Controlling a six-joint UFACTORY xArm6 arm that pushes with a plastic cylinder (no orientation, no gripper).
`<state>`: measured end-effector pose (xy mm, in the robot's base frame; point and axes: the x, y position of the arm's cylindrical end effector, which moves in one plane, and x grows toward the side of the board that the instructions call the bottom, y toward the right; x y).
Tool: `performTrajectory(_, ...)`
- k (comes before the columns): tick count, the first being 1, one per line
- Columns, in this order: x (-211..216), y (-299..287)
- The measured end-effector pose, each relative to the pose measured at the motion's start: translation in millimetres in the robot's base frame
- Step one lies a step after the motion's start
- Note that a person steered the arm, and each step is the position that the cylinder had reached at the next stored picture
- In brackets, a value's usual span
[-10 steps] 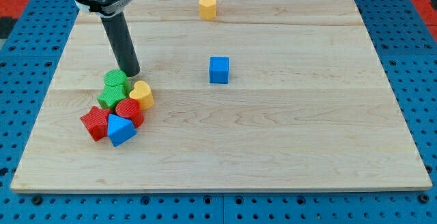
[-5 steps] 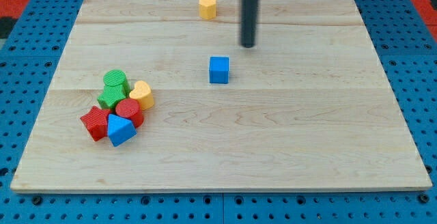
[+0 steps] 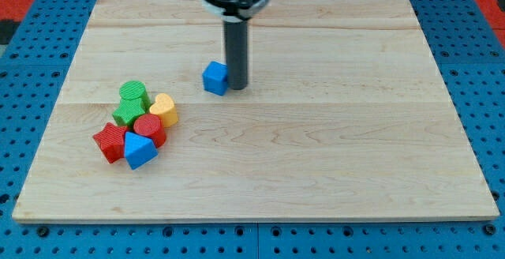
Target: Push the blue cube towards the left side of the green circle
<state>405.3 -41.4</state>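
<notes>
Nearest the view's bottom, a blue block (image 3: 140, 150) and a red star (image 3: 110, 142) fronted a tight cluster at the wooden board's (image 3: 331, 172) left, with a red cylinder (image 3: 148, 129), a yellow heart (image 3: 164, 110), a green star (image 3: 126, 114) and the green circle (image 3: 134, 93) packed behind them. Farther up, apart from the cluster and to its right, the blue cube (image 3: 215, 78) sat turned at an angle. My tip (image 3: 237, 86) stood against its right side, a bare rod grasping nothing.
</notes>
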Motion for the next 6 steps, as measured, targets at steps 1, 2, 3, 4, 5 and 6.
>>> performTrajectory(1, -12.9, -20.2)
performTrajectory(2, -29.7, -39.5)
performTrajectory(3, -37.9, -69.4)
performTrajectory(4, -44.2, -99.0)
performTrajectory(5, -48.0, -122.0)
performTrajectory(6, -48.0, -148.1)
